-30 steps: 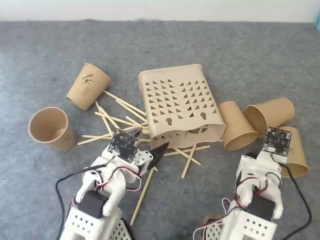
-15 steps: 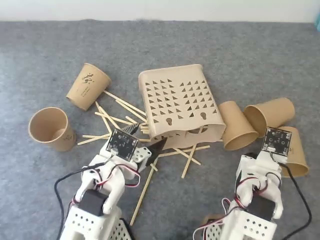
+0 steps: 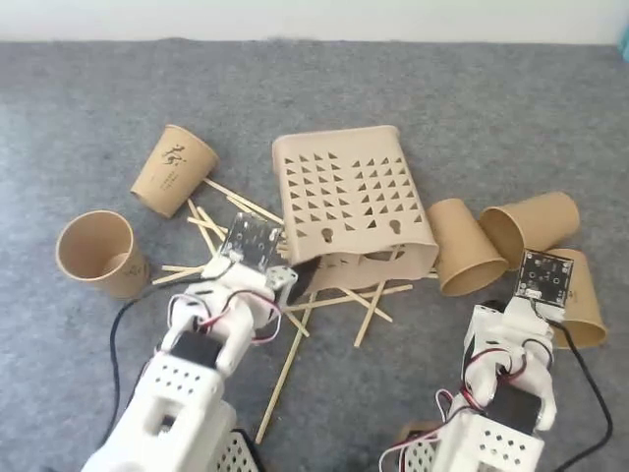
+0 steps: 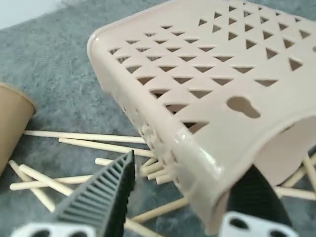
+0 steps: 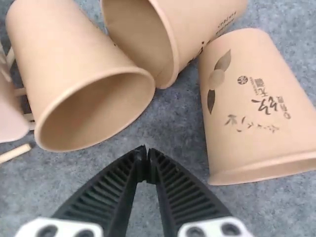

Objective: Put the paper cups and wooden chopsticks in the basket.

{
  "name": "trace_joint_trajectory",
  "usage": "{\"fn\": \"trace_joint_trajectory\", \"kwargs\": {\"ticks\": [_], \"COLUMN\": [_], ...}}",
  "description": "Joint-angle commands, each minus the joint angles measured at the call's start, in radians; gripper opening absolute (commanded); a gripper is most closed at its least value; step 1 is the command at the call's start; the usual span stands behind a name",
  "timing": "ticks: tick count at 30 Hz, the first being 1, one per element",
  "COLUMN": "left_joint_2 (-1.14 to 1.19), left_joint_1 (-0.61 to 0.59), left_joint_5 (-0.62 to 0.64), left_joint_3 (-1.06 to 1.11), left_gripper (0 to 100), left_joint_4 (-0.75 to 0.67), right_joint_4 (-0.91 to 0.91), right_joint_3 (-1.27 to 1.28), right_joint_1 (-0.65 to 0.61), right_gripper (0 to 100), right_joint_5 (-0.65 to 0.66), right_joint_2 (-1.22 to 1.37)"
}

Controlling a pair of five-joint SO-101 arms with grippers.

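So, basket (image 3: 354,197): lies on its side, mouth toward the arms.
Left gripper (image 4: 190,165): jaws wide, straddling a corner of the basket's rim, nothing clamped.
Right gripper (image 5: 146,158): jaws closed and empty, low over the carpet (image 3: 491,98), just before three fallen paper cups (image 5: 89,94).
Chopsticks (image 3: 231,236): scattered beside the basket, some running under its edge.
Risk: a shallow bite on the rim probably slips, so the basket skids or drops back and scatters the sticks; a chopstick may get pinched too.
Writing: cups carry dark brush-style print and a leaf mark, left unread; no marking visible on the basket.
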Motion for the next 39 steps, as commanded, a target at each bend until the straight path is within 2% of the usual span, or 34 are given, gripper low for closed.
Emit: {"fn": "trace_joint_trajectory", "kwargs": {"ticks": [1,4,9,11,14,20,24,31,39], "left_joint_2": [0.161,0.265,0.344,0.345,0.347,0.356,0.405,0.674,1.083], "left_joint_1": [0.0,0.026,0.077,0.086,0.078,0.034,-0.023,-0.092,-0.084], "left_joint_5": [0.025,0.025,0.035,0.083,0.166,0.304,0.345,0.345,0.35], "left_joint_3": [-0.11,-0.157,-0.225,-0.251,-0.351,-0.654,-0.843,-1.187,-1.664], "left_gripper": [15,0,1,1,1,1,1,1,1], "left_joint_4": [-0.147,-0.218,-0.216,-0.198,-0.075,0.259,0.394,0.623,0.861], "right_joint_4": [-0.005,-0.005,-0.005,-0.005,-0.005,-0.005,-0.008,-0.007,-0.007], "right_joint_3": [-0.006,-0.005,-0.005,-0.005,-0.003,0.002,0.006,0.006,0.008], "right_joint_1": [0.012,0.012,0.012,0.012,0.012,0.012,0.012,0.01,0.008], "right_gripper": [0.9,0.9,0.9,0.9,0.9,0.9,0.9,0.9,0.9], "right_joint_5": [0.015,0.015,0.015,0.015,0.015,0.015,0.015,0.015,0.015], "right_joint_2": [-0.016,-0.016,-0.016,-0.016,-0.016,-0.016,-0.016,-0.016,-0.016]}}
